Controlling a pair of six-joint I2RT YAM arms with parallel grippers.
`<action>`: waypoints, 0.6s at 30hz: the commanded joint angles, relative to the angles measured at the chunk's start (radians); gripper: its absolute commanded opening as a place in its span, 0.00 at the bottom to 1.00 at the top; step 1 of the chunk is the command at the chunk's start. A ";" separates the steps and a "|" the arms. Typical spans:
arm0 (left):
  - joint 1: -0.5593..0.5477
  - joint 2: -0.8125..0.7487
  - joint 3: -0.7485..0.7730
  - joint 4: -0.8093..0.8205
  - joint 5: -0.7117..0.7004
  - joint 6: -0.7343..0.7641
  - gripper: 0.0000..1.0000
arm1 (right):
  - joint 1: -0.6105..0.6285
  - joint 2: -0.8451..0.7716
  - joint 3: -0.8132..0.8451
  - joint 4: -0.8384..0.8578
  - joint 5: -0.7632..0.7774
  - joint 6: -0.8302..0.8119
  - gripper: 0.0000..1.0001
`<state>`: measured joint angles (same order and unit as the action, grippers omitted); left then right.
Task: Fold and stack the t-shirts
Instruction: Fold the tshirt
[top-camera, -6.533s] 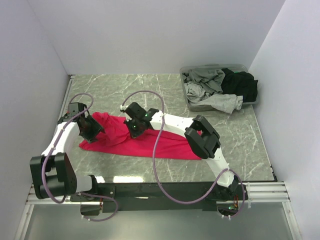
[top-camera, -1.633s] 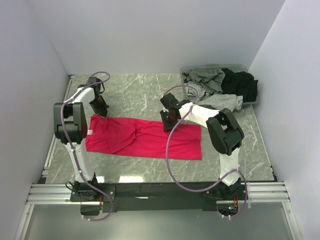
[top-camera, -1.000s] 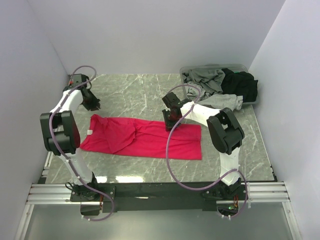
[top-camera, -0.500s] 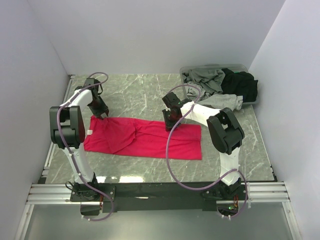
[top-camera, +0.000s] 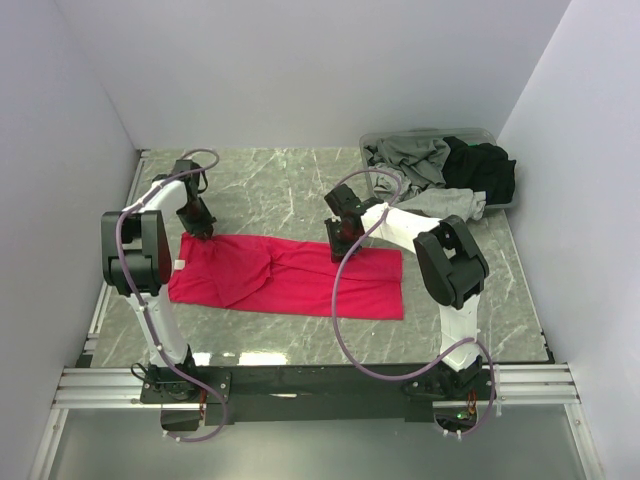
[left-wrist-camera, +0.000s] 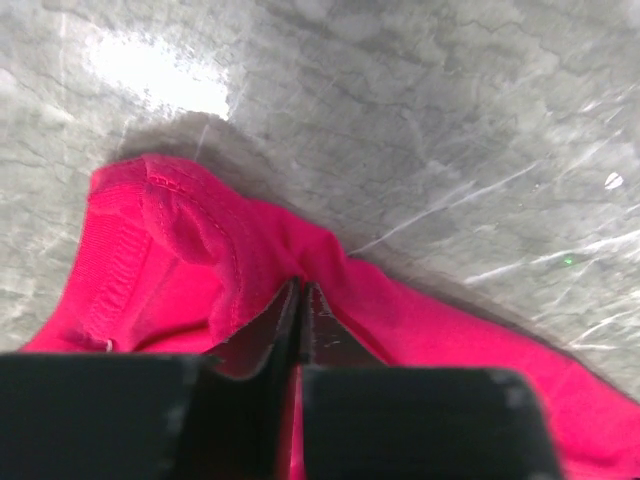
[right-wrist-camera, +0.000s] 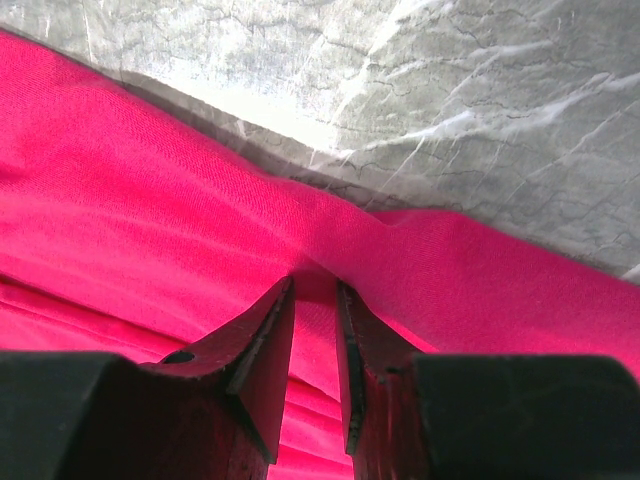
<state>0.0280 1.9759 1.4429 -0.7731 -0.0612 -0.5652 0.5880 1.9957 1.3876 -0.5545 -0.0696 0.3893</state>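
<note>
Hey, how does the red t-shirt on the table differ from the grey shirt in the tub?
The red t-shirt lies stretched out flat on the table. The grey shirt sits crumpled in the tub beside a black shirt. The left tool pinches the red t-shirt's far edge, while nothing touches the grey shirt. Both are soft cloth garments.

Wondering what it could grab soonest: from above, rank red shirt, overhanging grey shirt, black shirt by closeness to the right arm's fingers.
1. Bright pinkish-red cloth t-shirt: just under the open right fingers.
2. Grey cloth t-shirt: draped over the grey plastic tub's near edge.
3. Black cloth t-shirt: tub's right end.
</note>
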 joint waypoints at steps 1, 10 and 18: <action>-0.005 -0.020 -0.007 0.003 -0.029 0.010 0.03 | -0.013 0.041 -0.016 -0.024 0.037 0.005 0.31; 0.033 -0.254 -0.143 0.185 -0.040 -0.062 0.00 | -0.019 0.075 -0.009 -0.058 0.063 0.019 0.31; 0.131 -0.374 -0.361 0.290 0.090 -0.147 0.00 | -0.027 0.112 0.013 -0.088 0.068 0.026 0.31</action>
<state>0.1272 1.6169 1.1393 -0.5442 -0.0353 -0.6647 0.5819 2.0205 1.4197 -0.5903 -0.0704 0.4191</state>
